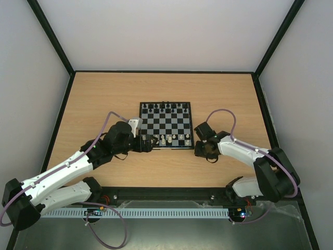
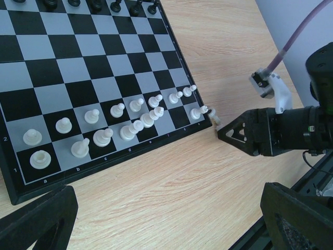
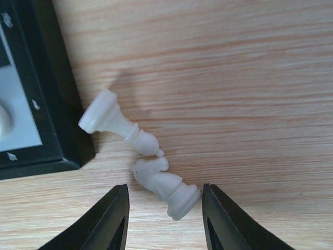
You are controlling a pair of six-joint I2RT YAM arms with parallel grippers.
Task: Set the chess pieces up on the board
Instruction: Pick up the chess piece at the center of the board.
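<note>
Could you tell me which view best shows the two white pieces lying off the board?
Right wrist view: both pieces lie large and sharp. Left wrist shows only a distant speck; top external hides them.

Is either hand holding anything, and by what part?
Nothing is held. The right hand is open around a toppled white piece; the left hand is open.

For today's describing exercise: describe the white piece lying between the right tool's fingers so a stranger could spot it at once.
Find the board's near right corner; just off it, on the table, a knight and a bishop lie toppled. The knight is the one farther from the frame, inside the open right tool. Its horse head sets it apart from the slim bishop.
</note>
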